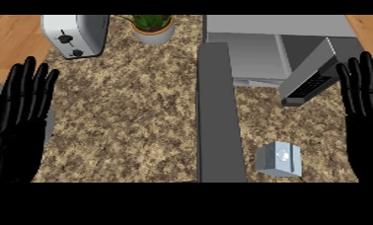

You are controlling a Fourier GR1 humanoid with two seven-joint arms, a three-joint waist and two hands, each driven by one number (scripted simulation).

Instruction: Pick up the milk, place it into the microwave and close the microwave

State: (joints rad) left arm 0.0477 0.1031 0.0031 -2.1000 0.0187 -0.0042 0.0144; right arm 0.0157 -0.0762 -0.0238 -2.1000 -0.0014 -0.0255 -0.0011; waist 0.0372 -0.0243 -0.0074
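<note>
1. The milk (278,158) lies near the worktop's (131,120) front edge, right of the open microwave door; its long axis is unclear.
2. Bare worktop separates it from the microwave (255,51), whose door (310,73) is open.
3. The left hand (25,120) and right hand (358,115) rest at the side edges, fingers straight, released.

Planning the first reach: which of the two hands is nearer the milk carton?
The right hand, open at the view's right edge, is nearer the milk carton. The left hand rests across the counter, beyond the open microwave door.

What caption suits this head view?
Milk carton waits on the counter before the open microwave.
</note>
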